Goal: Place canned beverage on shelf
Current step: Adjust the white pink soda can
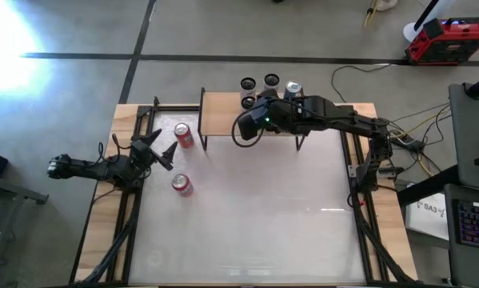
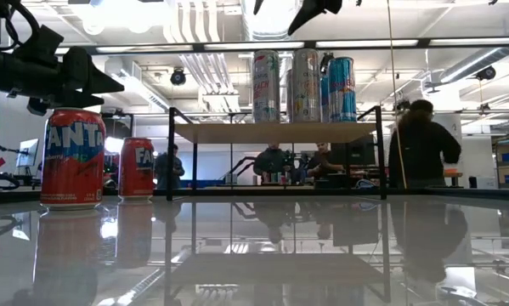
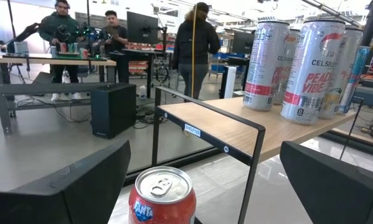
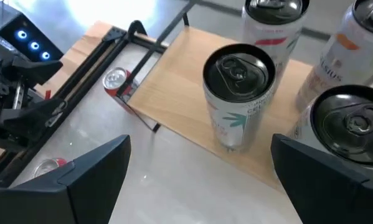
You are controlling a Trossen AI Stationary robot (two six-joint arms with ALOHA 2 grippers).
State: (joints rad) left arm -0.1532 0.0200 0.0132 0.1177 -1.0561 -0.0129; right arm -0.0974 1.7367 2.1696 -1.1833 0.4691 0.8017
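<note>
Fanta can (image 1: 183,135), upright on desk (image 1: 255,224) just beside shelf (image 1: 223,114), is being faced by left end effector (image 1: 161,150), fingers apart, empty. Right end effector (image 1: 247,128), open, is hovering over shelf.

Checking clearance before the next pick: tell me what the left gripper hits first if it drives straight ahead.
Probably the shelf's left end. The red Fanta can in front of it stands lower than the open left gripper fingers.
</note>
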